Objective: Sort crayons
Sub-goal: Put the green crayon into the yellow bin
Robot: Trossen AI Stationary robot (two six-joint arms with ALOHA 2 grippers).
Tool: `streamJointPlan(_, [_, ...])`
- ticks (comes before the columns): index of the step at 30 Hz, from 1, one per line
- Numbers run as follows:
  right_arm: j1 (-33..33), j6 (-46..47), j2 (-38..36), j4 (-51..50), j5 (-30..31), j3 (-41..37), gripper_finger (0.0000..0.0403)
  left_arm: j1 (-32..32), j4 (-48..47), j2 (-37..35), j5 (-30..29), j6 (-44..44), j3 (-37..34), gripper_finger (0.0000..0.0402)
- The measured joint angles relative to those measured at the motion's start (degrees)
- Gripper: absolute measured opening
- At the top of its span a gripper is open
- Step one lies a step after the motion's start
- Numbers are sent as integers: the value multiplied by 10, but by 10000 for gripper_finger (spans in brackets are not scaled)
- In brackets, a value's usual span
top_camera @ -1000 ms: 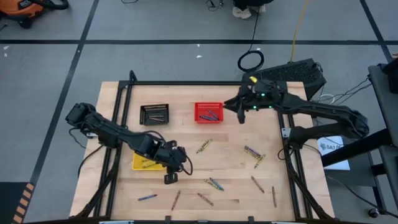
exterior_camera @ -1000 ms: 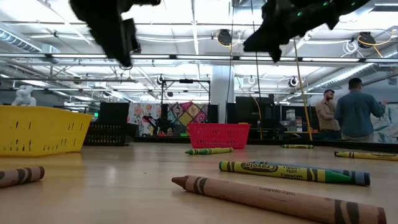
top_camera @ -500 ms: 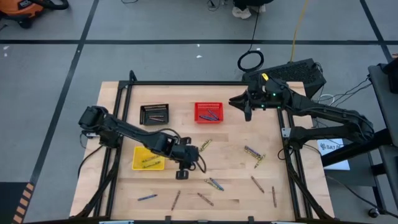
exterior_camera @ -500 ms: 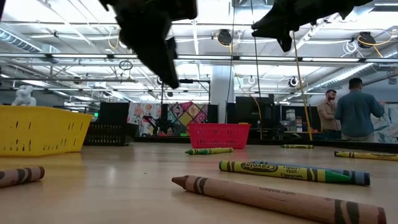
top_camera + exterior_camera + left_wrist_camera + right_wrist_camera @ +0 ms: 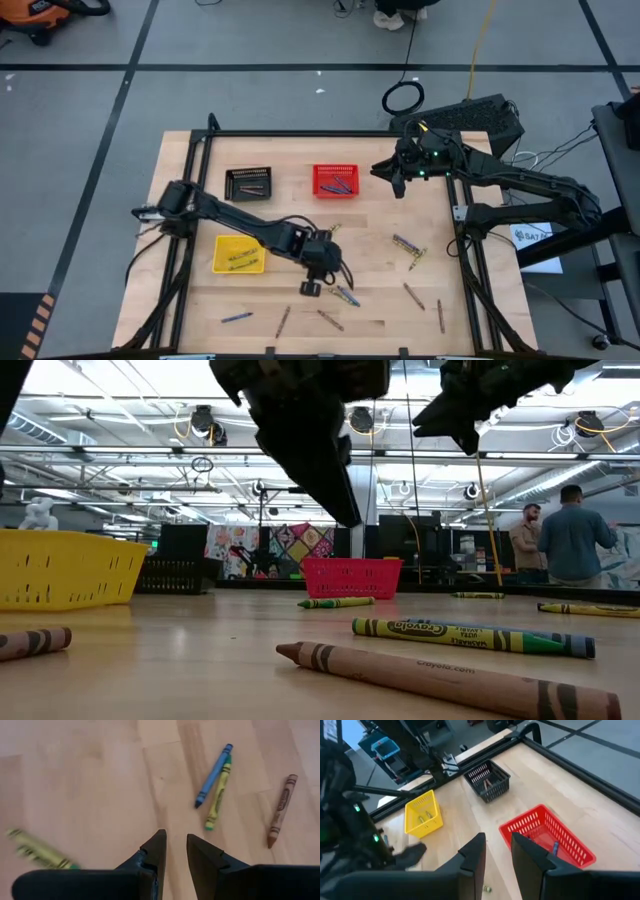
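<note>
Loose crayons (image 5: 346, 296) lie scattered across the wooden table (image 5: 380, 270), most of them beyond the yellow basket (image 5: 238, 255) from the left arm's base. The red basket (image 5: 336, 180) holds blue crayons; the black basket (image 5: 248, 184) holds brown. The left gripper (image 5: 310, 288) hangs over a blue-and-green pair, fingers slightly parted and empty; the right gripper (image 5: 396, 187) hovers beside the red basket, likewise empty.

Four cameras covering one wooden table (image 5: 300, 300).

Overhead unit is looking straight down from far off, taking in the whole table and surrounding floor. Table-height unit is sitting close among the crayons (image 5: 455, 637), facing level into the room. Left wrist unit is pointing down at nearby boards; right wrist unit is looking slantwise across. Red basket (image 5: 335, 180) is appearing in the overhead, low and right wrist views.
</note>
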Motion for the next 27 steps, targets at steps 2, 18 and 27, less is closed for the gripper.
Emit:
streamJointPlan(2, [0, -1, 0, 0, 0, 0, 80, 0, -1, 17, 22, 1, 11, 80])
streamJointPlan(18, [-33, -45, 0, 6, 0, 0, 80, 4, 5, 34, 66, 18, 23, 80])
streamJointPlan(27, [-57, -45, 0, 1, -3, 0, 80, 6, 16, 34, 61, 43, 23, 80])
